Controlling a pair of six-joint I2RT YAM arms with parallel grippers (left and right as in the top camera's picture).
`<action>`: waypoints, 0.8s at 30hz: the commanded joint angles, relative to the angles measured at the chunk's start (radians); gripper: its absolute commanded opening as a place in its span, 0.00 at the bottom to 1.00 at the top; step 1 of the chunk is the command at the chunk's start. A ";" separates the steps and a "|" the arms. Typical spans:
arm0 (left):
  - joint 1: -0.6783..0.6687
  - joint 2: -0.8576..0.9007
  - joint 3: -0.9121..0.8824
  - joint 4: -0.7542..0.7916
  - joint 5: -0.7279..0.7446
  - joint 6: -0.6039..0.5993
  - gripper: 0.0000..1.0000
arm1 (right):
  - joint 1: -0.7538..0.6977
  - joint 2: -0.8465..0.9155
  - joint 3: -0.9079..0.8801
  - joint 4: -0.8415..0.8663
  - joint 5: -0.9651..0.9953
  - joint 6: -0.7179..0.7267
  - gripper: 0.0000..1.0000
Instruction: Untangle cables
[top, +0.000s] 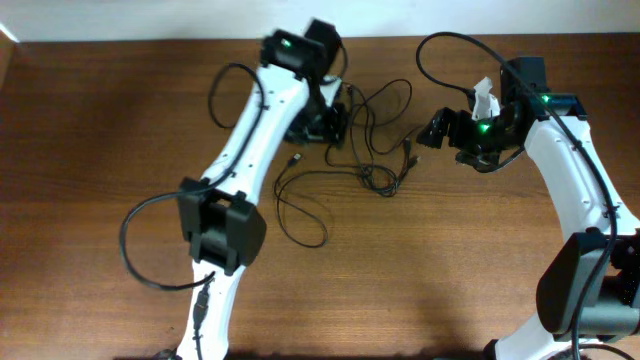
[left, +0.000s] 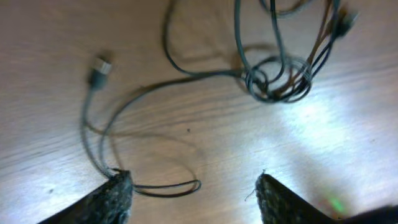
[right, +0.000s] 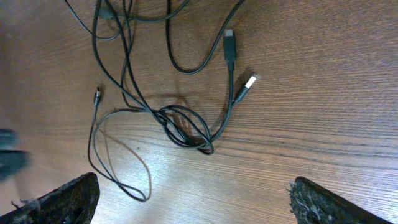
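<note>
Surface: a brown wood-grain table (top: 100, 150), seen from overhead, carries the thin black cables (top: 365, 150), snarled mid-table between both arms.
Left wrist: the dark-fingered left gripper (left: 193, 180) has its jaws apart and empty, high above the table, likely lining up a pinch.
Right wrist: the dark-fingered right gripper (right: 194, 183) has its jaws wide and holds nothing, poised to the right of the knot (right: 186, 127), within reach.

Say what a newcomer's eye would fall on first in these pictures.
First, the cables: thin black cords knotted into a small coil in the middle of the brown table, with loose loops and plug ends trailing out. Next, the white arms bent in from both sides, with the left gripper and right gripper both open near the tangle.
</note>
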 joint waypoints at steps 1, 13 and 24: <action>-0.044 -0.017 -0.123 0.084 0.102 0.024 0.60 | 0.001 0.004 -0.006 0.023 0.016 0.005 0.98; -0.185 -0.016 -0.422 0.419 0.039 -0.128 0.48 | -0.155 0.004 -0.006 -0.051 0.029 -0.008 0.98; -0.224 -0.016 -0.508 0.598 -0.088 -0.399 0.40 | -0.153 0.004 -0.006 -0.064 0.035 -0.009 0.98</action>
